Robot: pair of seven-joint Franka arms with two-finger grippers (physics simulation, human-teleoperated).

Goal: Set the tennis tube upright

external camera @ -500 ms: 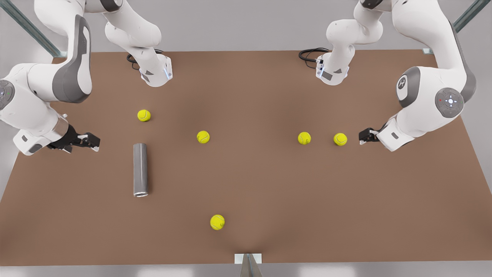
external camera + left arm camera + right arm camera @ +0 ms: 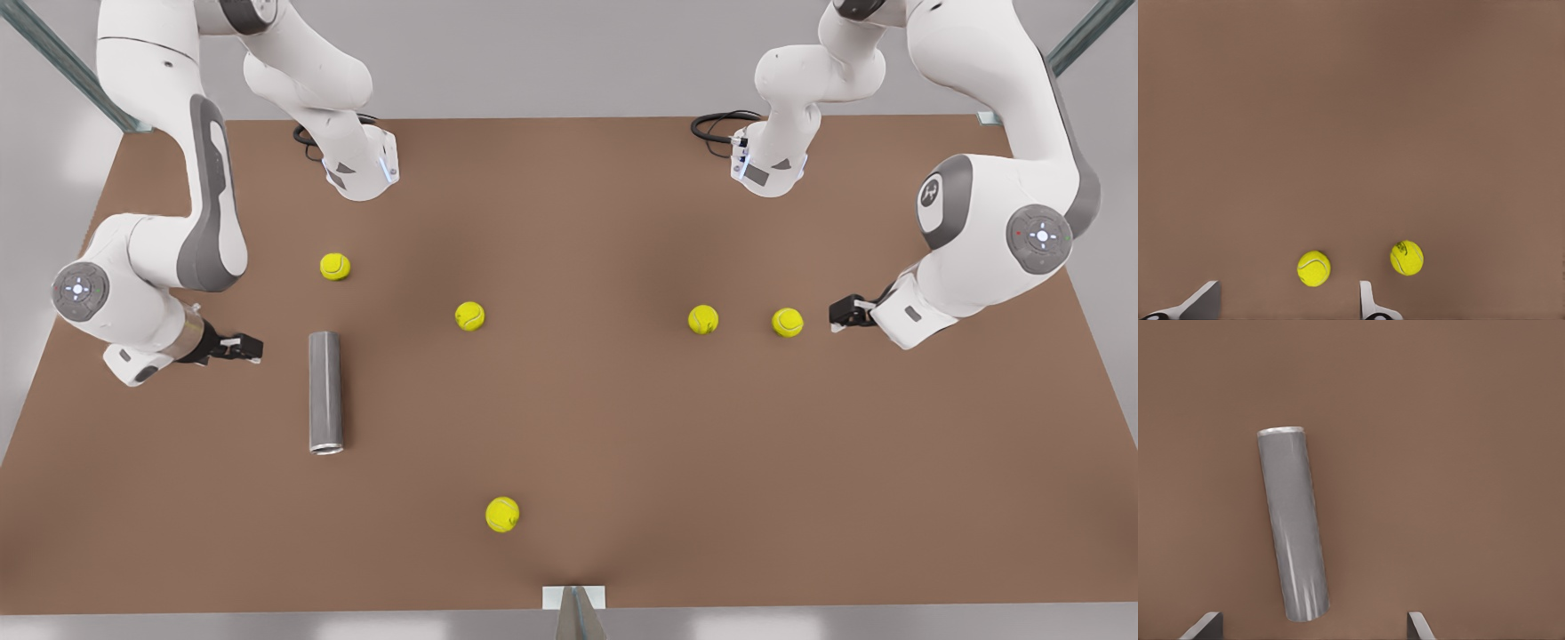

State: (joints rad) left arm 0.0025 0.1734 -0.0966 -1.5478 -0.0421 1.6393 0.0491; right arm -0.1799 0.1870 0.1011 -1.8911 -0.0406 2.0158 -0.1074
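My right gripper (image 2: 253,347) sits well above the table (image 2: 622,427) on the front view's left, just beside the far end of the tennis tube (image 2: 325,391) but not touching it. Through its wrist camera I see both fingertips (image 2: 1205,625) spread wide apart with nothing between them, and the tennis tube (image 2: 1293,523) lies out in front of them, flat on its side and slightly slanted across the view. In the front view the tube runs from far to near, its silvery rim (image 2: 326,450) at the end closest to that camera.

My left gripper (image 2: 836,316) waits on the front view's right, well above the table. Its fingers (image 2: 1368,303) are also wide open and hold nothing. Just beyond them rest two tennis balls: the nearer ball (image 2: 787,322) is just beside the gripper, and the second ball (image 2: 703,319) is a little further toward the middle of the table.

Three more balls lie apart from the rest: one (image 2: 334,266) beyond the tube's far end, one (image 2: 469,316) toward the middle, and one (image 2: 502,514) near the table's front edge
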